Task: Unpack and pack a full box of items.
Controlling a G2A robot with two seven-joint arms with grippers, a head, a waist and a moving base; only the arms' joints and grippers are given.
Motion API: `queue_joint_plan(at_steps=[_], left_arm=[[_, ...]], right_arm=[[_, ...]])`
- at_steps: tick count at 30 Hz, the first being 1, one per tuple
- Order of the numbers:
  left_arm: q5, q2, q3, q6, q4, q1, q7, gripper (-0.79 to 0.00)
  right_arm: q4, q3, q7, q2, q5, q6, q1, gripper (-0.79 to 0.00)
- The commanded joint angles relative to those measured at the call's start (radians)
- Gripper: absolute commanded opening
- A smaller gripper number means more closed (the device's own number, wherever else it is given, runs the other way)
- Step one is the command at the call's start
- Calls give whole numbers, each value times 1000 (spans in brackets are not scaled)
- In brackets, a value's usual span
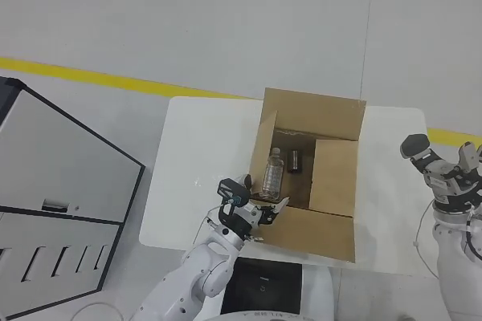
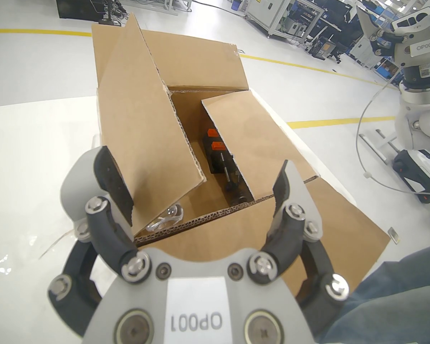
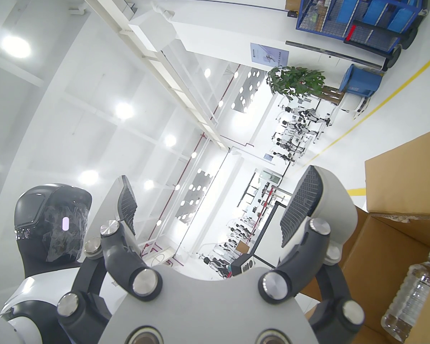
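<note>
An open cardboard box is seen on a white table, its right flap folded inward over the opening, the others outward or raised. A clear plastic bottle is laid inside the box along its left wall, and a dark item with orange parts is lodged just beside the bottle, nearer the box's far wall. In the left wrist view the box is seen from its near edge: its left flap stands up, the bottle is glimpsed below that flap, and the dark item is partly covered by the right flap. The left gripper is held at the box's near left corner, over its rim. Its fingers are spread wide, nothing is gripped, and one finger is placed close against the raised left flap. The left gripper is aimed into the box. The right gripper is held well apart from the box, off to its right side. Its fingers are likewise spread wide and nothing is held. From the right gripper, the box and the bottle are caught at one side.
</note>
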State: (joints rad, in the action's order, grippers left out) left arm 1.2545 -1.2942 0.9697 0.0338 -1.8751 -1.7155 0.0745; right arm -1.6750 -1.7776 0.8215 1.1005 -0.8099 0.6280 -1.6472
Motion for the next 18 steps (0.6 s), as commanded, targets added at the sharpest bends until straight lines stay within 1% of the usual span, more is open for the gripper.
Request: queue_joint_plan(at_steps=[1,5,9,13,15,18], left_arm=[[0,0,0,0,0,0,0,0],[-22,-3,-12,-17,6,13,11,0],[-76,-20,-66,-51,34,76,10,0],[-37,-37,-133,-34,62,137,19,0],[-41,-51,-168,-13,113,175,20,0],[-88,-69,-198,1,191,226,7,0]], right_arm=[[0,0,0,0,-2,0,0,0],[0,0,0,0,-2,0,0,0],[0,0,0,0,-2,0,0,0],[0,0,0,0,-2,0,0,0],[0,0,0,0,-2,0,0,0],[0,0,0,0,-2,0,0,0]])
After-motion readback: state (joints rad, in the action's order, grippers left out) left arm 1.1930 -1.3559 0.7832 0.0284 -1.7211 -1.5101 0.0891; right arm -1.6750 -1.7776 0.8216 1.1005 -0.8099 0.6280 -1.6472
